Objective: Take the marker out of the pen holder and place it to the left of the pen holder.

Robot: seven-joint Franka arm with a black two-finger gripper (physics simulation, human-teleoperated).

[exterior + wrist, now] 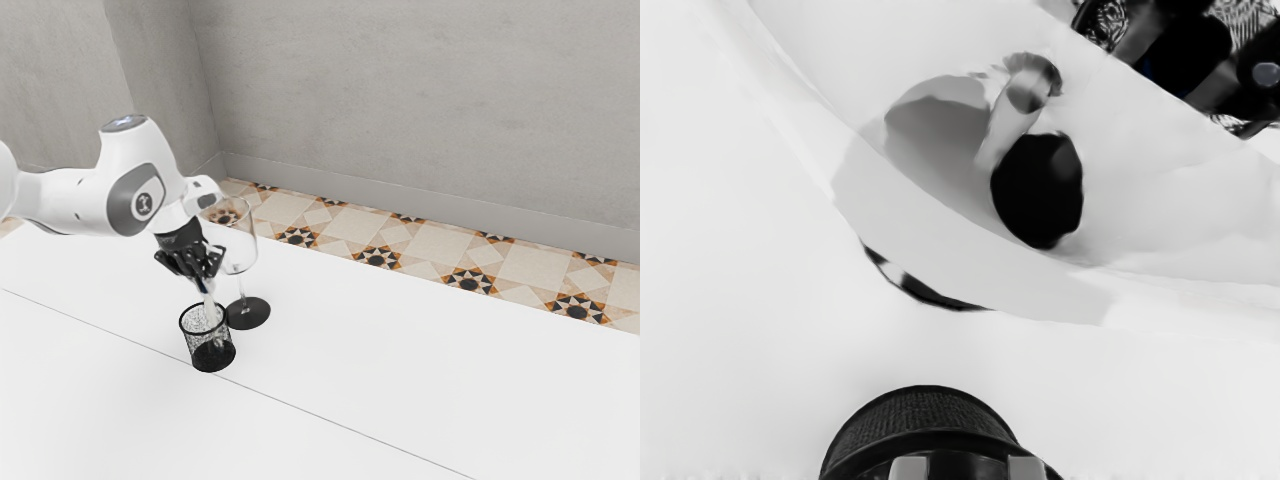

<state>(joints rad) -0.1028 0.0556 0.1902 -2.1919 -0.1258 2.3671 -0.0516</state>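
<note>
Your hand (206, 277), centre-left, stands wide; descend off-centre and you may tip the pen holder (213, 358) or wine glass (250, 315).

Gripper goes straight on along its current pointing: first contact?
Probably the marker, which stands up out of the pen holder right below the gripper. Depth is unclear, so they may already touch; the holder's rim would likely come next.
</note>
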